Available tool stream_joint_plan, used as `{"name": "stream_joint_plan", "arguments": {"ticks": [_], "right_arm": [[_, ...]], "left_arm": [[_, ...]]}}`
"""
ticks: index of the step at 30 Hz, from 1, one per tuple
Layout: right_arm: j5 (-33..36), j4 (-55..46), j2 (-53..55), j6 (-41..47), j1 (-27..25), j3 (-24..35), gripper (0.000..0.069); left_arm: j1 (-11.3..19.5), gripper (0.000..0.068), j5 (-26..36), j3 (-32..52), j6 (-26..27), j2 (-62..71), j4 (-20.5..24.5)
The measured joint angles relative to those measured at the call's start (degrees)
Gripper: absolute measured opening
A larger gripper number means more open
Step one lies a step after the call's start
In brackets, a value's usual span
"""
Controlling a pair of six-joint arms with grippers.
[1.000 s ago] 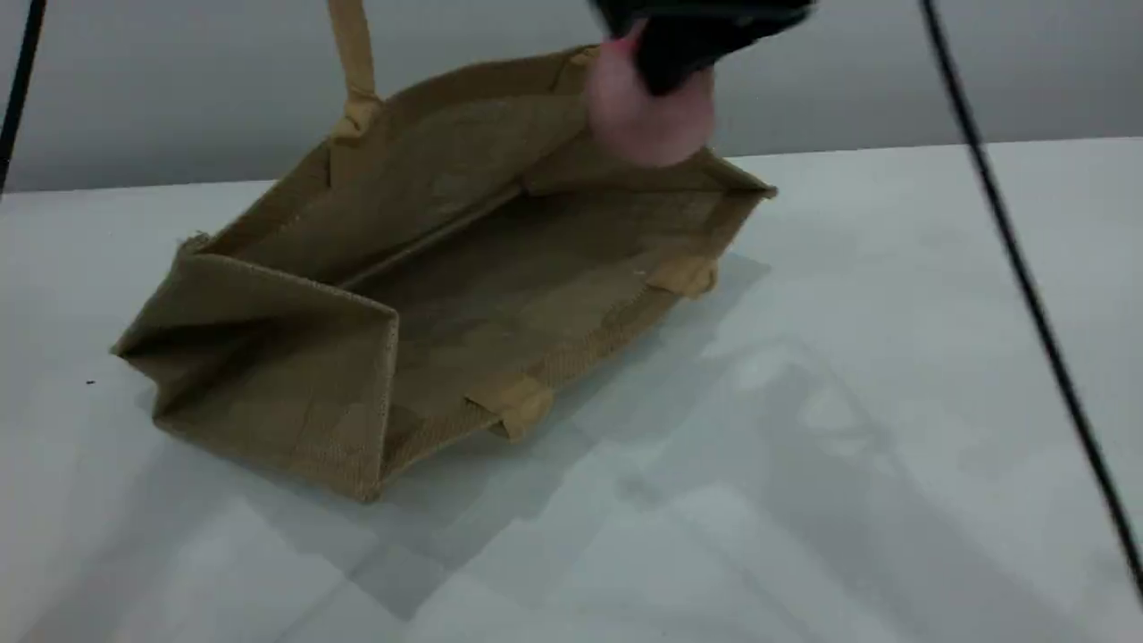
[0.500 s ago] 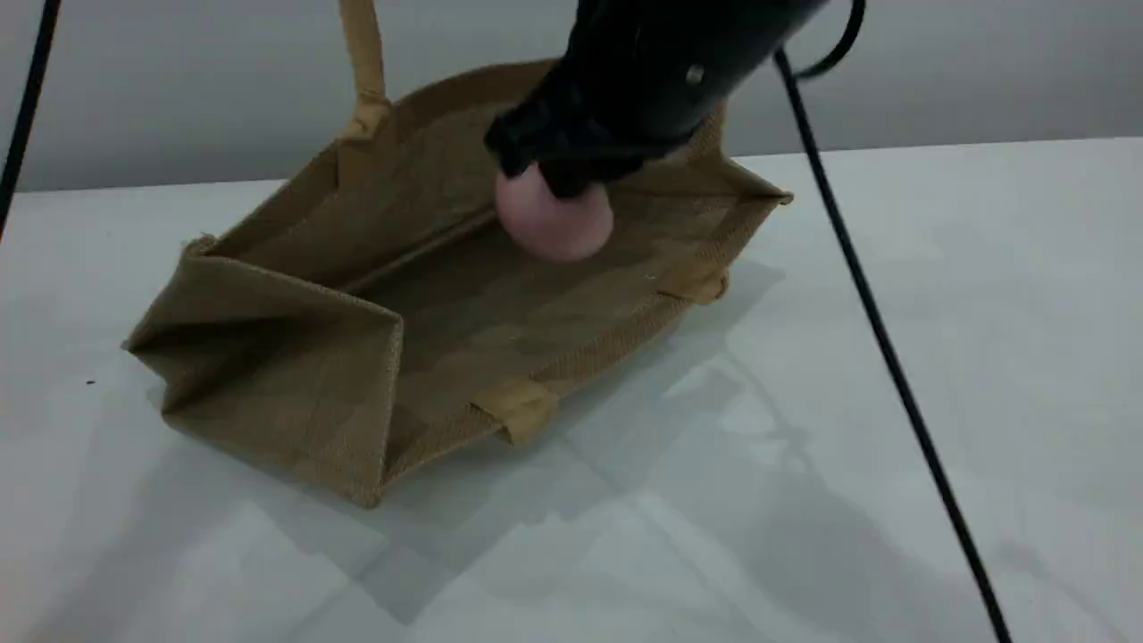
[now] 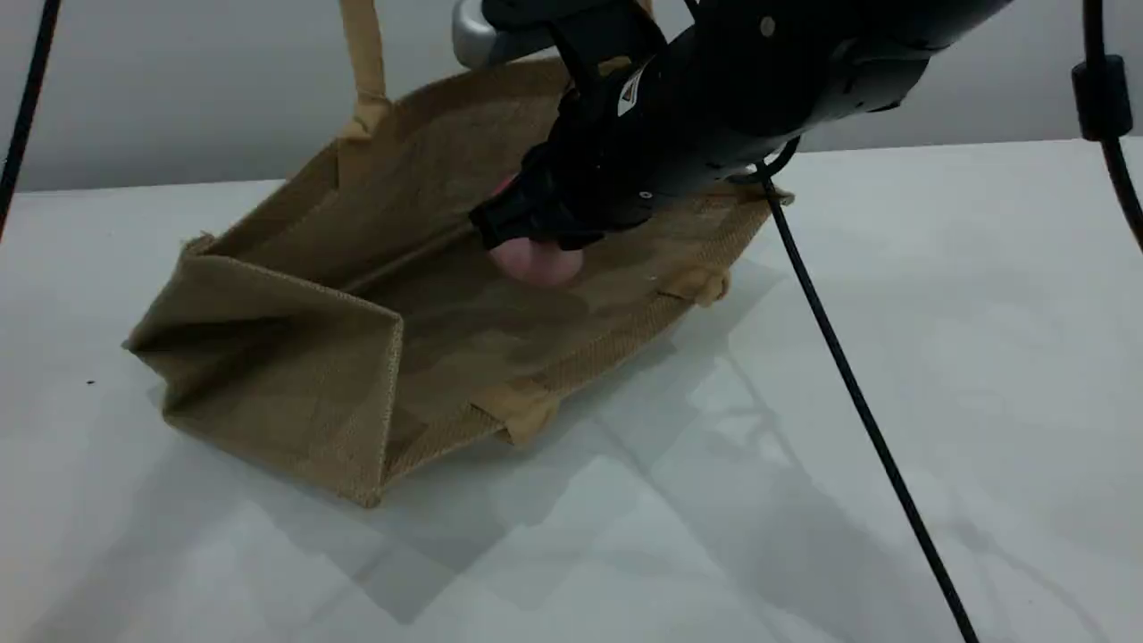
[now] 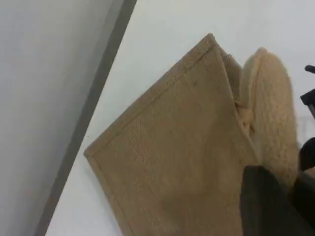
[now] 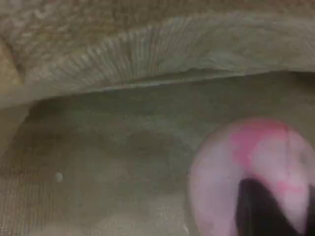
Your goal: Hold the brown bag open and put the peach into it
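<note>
The brown bag (image 3: pixel 295 357) lies on its side on the white table, mouth gaping toward the front right. Its upper handle (image 3: pixel 362 54) rises out of the top of the scene view. In the left wrist view that handle (image 4: pixel 270 108) runs into my left gripper (image 4: pixel 283 196), which is shut on it above the bag's outer wall (image 4: pixel 177 147). My right gripper (image 3: pixel 527 237) reaches inside the mouth, shut on the peach (image 3: pixel 536 262), low over the bag's lower wall. In the right wrist view the peach (image 5: pixel 236 162) sits behind a dark fingertip (image 5: pixel 261 206).
A black cable (image 3: pixel 848 384) hangs from the right arm across the table to the front right. Thinner cables cross the far left (image 3: pixel 27 89) and top right (image 3: pixel 1107 107) corners. A grey wall stands behind the table.
The right arm has come down and leftward from above the bag's rim into its mouth, carrying the peach low over the inner wall. The bag and its raised handle have barely moved.
</note>
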Motion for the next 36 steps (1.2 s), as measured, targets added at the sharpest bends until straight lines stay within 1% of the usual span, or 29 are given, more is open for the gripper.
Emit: {"name": "stream_joint_plan", "arguments": {"ticks": [2,7,9,11,13,17,21,27,33,36], "right_arm": [[-0.1,0.0,0.0,0.0,0.0,0.0,0.0168],[-0.4,0.0,0.0,0.0,0.0,0.0,0.0419],[0.1,0.3,0.0,0.0,-0.1,0.0,0.0503],[1.1,0.7,-0.3,0.0,-0.1,0.0,0.0562],[2.3,0.7,-0.9,-0.1,-0.6,0.0,0.0581],[5.8,0.6,-3.5,-0.2,-2.6,0.0,0.0582],[10.3,0.6,-6.9,-1.8,-5.9,0.0,0.0582],[15.7,-1.5,-12.7,-1.8,-12.2,0.0,0.0582],[19.4,-2.7,-18.9,-1.8,-19.0,0.0,0.0582],[20.9,-2.7,-21.5,-1.8,-21.4,0.0,0.0582]], "left_arm": [[0.0,0.0086,0.0,0.0,0.0,0.0,0.0],[0.0,0.0086,0.0,0.0,0.0,0.0,0.0],[0.0,0.0086,0.0,0.0,-0.1,0.0,0.0],[0.0,0.0086,0.1,0.0,-0.1,0.0,0.0],[0.0,0.0086,0.0,0.0,-0.1,0.0,0.0],[0.0,0.0086,0.0,0.0,0.0,0.0,0.0],[0.0,0.0086,0.0,0.0,0.0,0.0,0.0],[0.0,0.0086,0.0,0.0,0.0,0.0,0.0],[0.0,0.0086,0.0,0.0,0.0,0.0,-0.1],[0.0,0.0086,0.0,0.0,0.0,0.0,-0.1]]}}
